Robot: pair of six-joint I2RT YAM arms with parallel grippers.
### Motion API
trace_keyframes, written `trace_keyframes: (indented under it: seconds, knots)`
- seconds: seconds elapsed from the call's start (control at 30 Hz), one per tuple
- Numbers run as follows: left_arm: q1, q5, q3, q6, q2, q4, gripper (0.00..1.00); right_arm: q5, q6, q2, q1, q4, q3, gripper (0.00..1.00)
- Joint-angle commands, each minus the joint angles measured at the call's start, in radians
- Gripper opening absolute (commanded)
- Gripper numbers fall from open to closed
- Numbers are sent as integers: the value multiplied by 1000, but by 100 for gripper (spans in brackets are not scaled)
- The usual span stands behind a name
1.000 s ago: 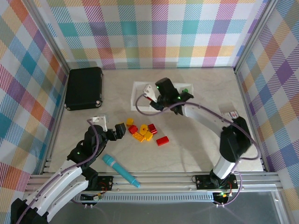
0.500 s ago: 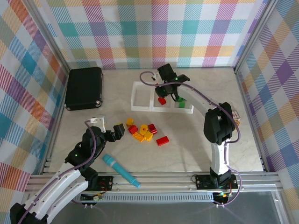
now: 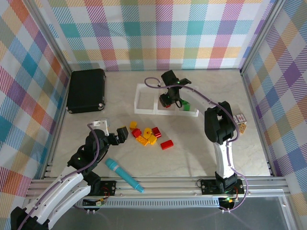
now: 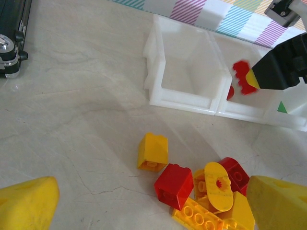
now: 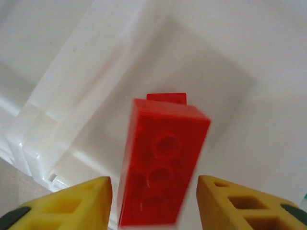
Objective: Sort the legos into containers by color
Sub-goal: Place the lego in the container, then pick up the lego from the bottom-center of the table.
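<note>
The containers are a whitish three-compartment tray (image 3: 144, 98) at mid-table. My right gripper (image 3: 166, 99) hovers over its middle compartment. In the right wrist view its yellow fingers (image 5: 72, 203) stand apart, with a gap on each side of a blurred red lego (image 5: 160, 163). Another red lego (image 5: 166, 97) lies in the compartment below. A green lego (image 3: 184, 104) sits in the right compartment. A pile of yellow and red legos (image 3: 146, 135) lies on the table, with one red brick (image 3: 166, 144) apart. My left gripper (image 3: 122, 133) is open, just left of the pile and holding nothing.
A black case (image 3: 86, 90) lies at the back left. A teal marker (image 3: 123, 175) rests near the front edge, by the left arm. A small box (image 3: 240, 120) sits at the right, beside the right arm. The tray's left compartment (image 4: 184, 79) has nothing in it.
My right arm carried the red lego from the tray's left side to above the middle compartment, and its fingers have just parted from it. The left arm has barely moved.
</note>
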Motion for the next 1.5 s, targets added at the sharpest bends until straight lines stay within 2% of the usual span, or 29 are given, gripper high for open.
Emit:
trace_keyframes:
  seconds: [0.0, 0.3, 0.4, 0.67, 0.77, 0.87, 1.0, 1.1, 1.3, 1.47]
  knots:
    - [3, -25, 18, -36, 9, 17, 100, -21, 10, -23, -6, -20, 22, 59]
    - [3, -5, 33, -40, 69, 49, 100, -35, 92, -105, -6, -80, 2, 68]
    - [3, 10, 33, -45, 92, 72, 99, -134, 146, -161, -8, -88, -31, 70]
    - [3, 56, 34, -65, 187, 156, 100, -237, 416, -338, -8, -98, -185, 70]
    - [3, 70, 39, -65, 216, 175, 100, -320, 591, -480, -5, 39, -373, 69]
    - [3, 82, 45, -64, 234, 184, 100, -333, 780, -613, 4, 128, -550, 70]
    - [1, 94, 22, -69, 242, 226, 100, -225, 961, -747, 70, 166, -732, 76]
    - [2, 105, 8, -71, 262, 252, 100, -134, 1080, -776, 153, 156, -811, 77]
    - [1, 129, 8, -68, 291, 272, 100, 61, 1324, -713, 369, 106, -836, 79]
    - [1, 114, -8, -61, 242, 255, 100, 154, 1500, -685, 431, 49, -848, 81]
